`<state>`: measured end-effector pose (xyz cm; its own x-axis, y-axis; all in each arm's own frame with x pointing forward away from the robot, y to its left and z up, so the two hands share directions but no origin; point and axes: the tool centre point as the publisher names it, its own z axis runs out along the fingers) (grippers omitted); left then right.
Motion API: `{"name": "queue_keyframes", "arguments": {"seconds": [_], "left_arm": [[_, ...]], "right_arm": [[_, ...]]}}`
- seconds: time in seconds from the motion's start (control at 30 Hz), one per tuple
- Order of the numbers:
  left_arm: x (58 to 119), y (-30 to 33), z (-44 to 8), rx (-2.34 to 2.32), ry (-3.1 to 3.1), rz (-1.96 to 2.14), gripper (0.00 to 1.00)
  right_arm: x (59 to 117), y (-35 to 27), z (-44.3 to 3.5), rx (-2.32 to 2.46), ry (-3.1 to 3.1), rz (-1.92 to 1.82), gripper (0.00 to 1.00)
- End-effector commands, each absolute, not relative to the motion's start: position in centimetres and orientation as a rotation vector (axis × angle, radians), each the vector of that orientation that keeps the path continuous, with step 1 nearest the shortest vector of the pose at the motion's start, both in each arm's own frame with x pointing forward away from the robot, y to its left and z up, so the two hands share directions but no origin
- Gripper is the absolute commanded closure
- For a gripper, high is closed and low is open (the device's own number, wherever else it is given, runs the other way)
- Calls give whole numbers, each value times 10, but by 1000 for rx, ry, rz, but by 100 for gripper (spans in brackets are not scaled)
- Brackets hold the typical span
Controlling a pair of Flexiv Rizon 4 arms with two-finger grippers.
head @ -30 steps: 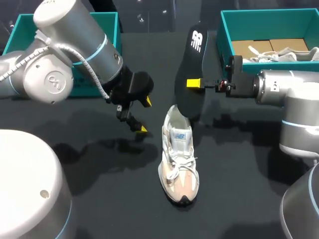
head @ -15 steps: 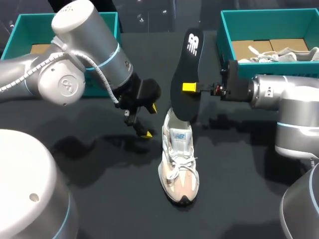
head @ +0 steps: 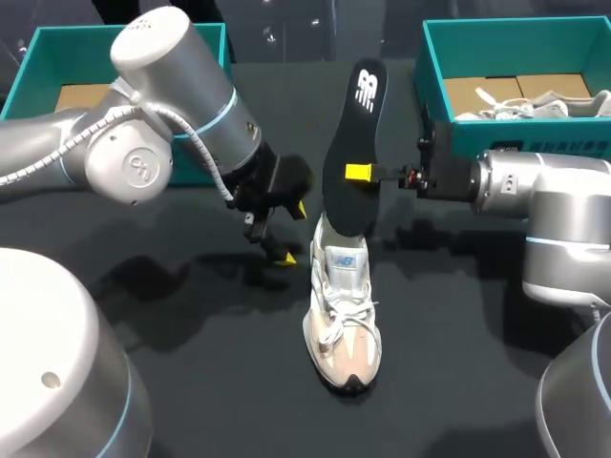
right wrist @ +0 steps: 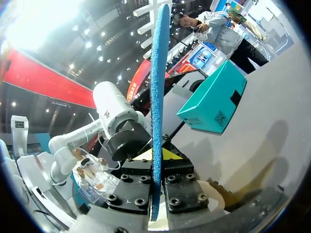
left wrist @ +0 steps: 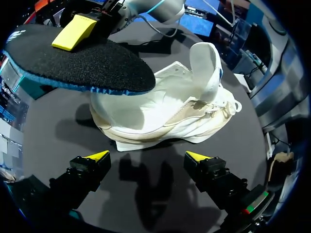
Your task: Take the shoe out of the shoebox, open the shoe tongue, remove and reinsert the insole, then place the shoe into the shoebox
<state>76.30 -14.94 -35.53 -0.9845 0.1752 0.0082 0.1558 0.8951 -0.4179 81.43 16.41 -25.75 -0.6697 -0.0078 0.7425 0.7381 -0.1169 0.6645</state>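
Shoeboxes, both teal, stand at the far corners of the black counter (head: 220, 382). The left shoebox (head: 29, 48) shows a brown liner inside. The right shoebox (head: 430, 57) holds brown card and a second pale shoe with loose white laces.

The left arm (head: 162, 124) comes in from the left and bends down toward the middle of the counter. The right arm (head: 535, 191) lies level, coming in from the right in front of the right shoebox.

Between the two arms, out of either box, the shoe (head: 342, 315) stands on its sole on the counter. It is white and beige, with its toe toward the near edge and its heel toward the far one. In the left wrist view the shoe (left wrist: 160, 111) shows its side, with the tongue lifted upright and the mouth wide open.

The black insole (head: 355, 143) is held at a slant above the heel, its lower end at the shoe's opening. Whether it touches the shoe cannot be told. In the left wrist view the insole (left wrist: 73, 63) hangs over the shoe's mouth, with its blue edge showing.

The right claw (head: 358, 174) pinches the insole around its middle. The right wrist view shows the insole (right wrist: 158, 97) edge-on, clamped between the fingers of the right claw (right wrist: 156, 170).

The left claw (head: 291, 233) sits just beside the shoe's left flank without touching it. The left wrist view shows the left claw (left wrist: 148, 156) spread wide and holding nothing, its tips aimed at the shoe's side.
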Motion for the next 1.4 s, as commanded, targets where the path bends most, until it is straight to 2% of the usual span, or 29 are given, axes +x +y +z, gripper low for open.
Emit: {"name": "queue_keyframes", "arguments": {"seconds": [0.03,0.97,1.4], "left_arm": [[764,-154,-360,-275,-3009,655,0],[763,-158,-367,-315,-2981,659,0],[763,-158,-367,-315,-2981,659,0]], "right_arm": [[812,167,-257,-814,-1632,-1843,100],[810,169,-261,-819,-1609,-1857,100],[814,180,-257,-716,-1791,-1903,100]]}}
